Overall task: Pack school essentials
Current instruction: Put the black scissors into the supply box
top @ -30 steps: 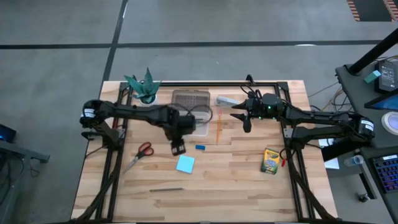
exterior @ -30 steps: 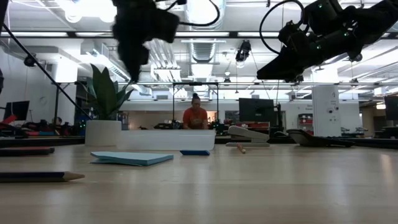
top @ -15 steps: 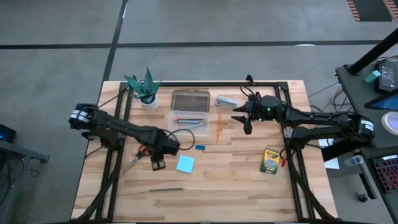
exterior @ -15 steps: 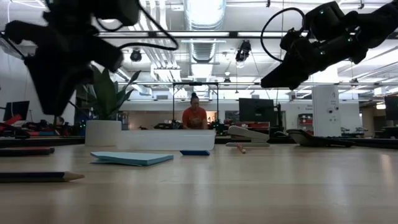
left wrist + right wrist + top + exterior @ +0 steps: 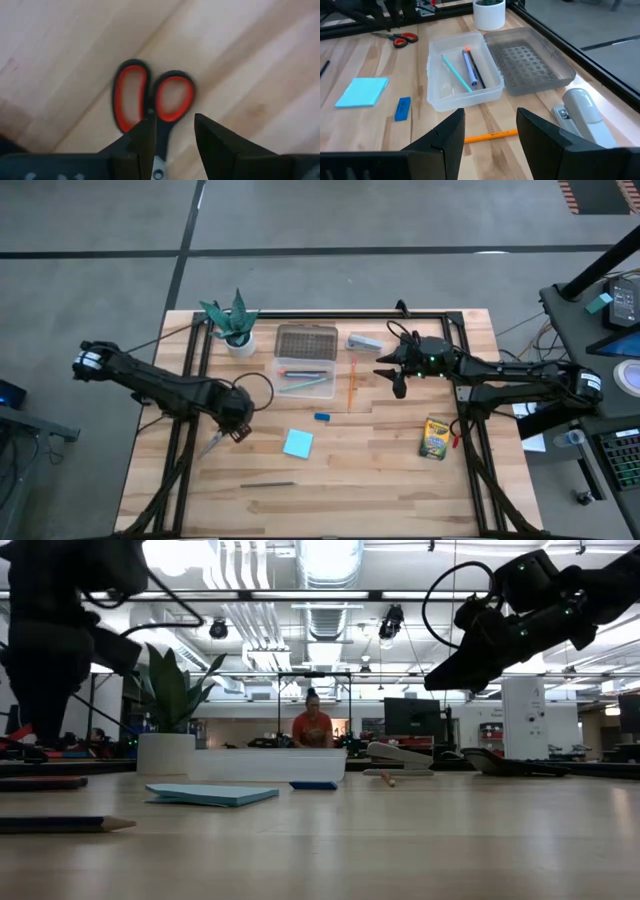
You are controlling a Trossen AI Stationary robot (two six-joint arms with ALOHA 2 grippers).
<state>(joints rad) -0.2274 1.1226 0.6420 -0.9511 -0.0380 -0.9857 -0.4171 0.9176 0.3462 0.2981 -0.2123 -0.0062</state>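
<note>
The left gripper hangs open over the red-handled scissors; a crooked pinch could push them away.

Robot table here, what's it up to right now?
It is packing school supplies into a clear plastic box, which already holds three pens or pencils. The left gripper hangs over the red-handled scissors at the table's left side, fingers open on either side of them, not gripping. The right gripper waits in the air near the grey stapler, open and empty. An orange pencil, a blue eraser, a light-blue notepad and a crayon box lie on the table.
</note>
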